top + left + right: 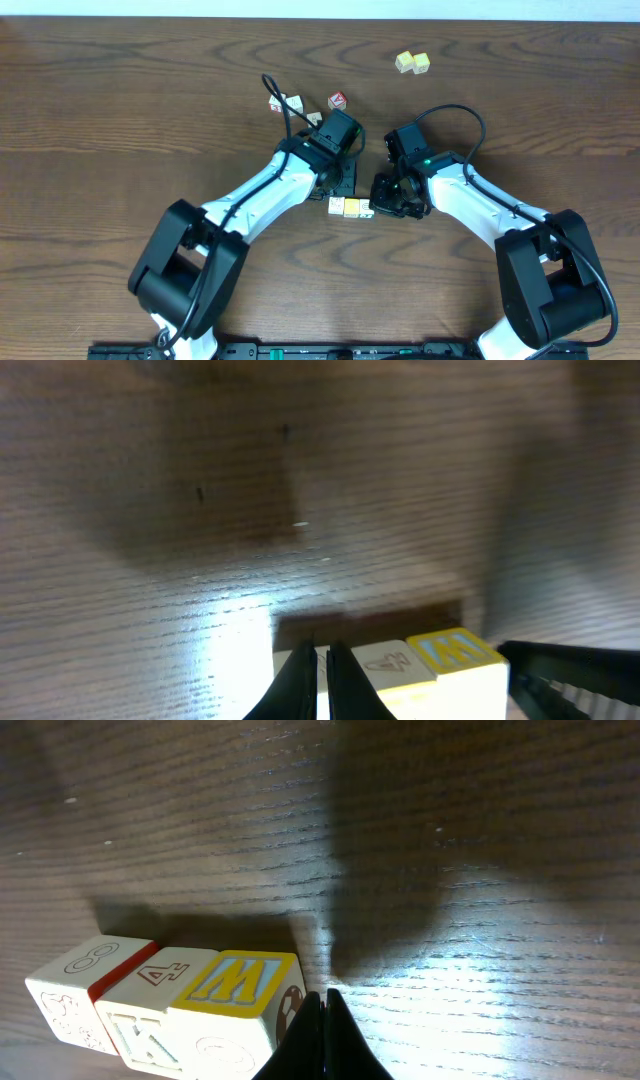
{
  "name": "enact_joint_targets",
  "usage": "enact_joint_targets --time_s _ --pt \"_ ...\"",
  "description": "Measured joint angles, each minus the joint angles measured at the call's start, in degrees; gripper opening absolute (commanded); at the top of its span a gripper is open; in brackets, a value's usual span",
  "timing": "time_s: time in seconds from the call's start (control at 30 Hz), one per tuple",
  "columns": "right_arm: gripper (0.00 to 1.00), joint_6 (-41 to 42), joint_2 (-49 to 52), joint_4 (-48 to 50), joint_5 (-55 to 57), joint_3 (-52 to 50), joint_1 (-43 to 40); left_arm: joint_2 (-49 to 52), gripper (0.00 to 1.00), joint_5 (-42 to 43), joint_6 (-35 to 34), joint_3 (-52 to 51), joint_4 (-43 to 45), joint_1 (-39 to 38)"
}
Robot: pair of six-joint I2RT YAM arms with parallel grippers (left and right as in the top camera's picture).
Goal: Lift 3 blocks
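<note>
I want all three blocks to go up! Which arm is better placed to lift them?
Probably right: the right gripper, shut, sits at the end of the row by the yellow W block. The left gripper, also shut, is near the other end; lifting likely needs both.

We see a dark wood-grain counter with a soft sheen where light glares, and three blocks of smooth pale wood, faces painted, mostly matt.

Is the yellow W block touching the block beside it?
Touching. The right wrist view shows the yellow W block flush against the middle block, no gap.
</note>
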Motion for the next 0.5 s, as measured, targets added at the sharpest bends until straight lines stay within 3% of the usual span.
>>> enact_joint_targets --time_s 0.5 --pt "0.01 0.0 0.0 0.0 0.0 0.0 0.0 0.8 0.07 -0.2 -1.1 -0.2 -0.5 -1.0"
